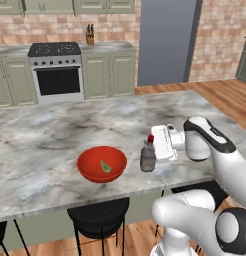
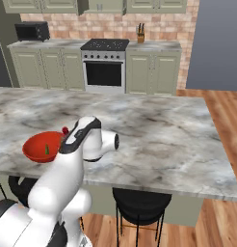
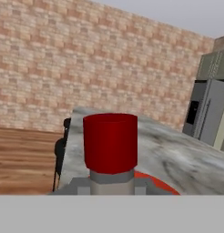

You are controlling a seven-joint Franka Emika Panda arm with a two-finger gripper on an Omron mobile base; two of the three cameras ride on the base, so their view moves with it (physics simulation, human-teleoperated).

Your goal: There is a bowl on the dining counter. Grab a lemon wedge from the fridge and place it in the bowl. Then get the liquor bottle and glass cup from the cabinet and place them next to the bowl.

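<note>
We are gripping the upright bottle (image 1: 148,156) in our claw (image 1: 154,145), holding it above the table near its front edge, just right of the bowl (image 1: 101,163).

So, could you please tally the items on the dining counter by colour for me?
Red: 1, the bowl
Yellowish-green: 1, the lemon wedge in that bowl
Dark grey with a red cap: 1, the liquor bottle
Total: 3

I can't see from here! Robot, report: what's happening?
Gripper shut on dark grey red-capped liquor bottle, held above marble dining counter. Red round bowl beside it, holding lemon wedge. Nothing blocking.
</note>
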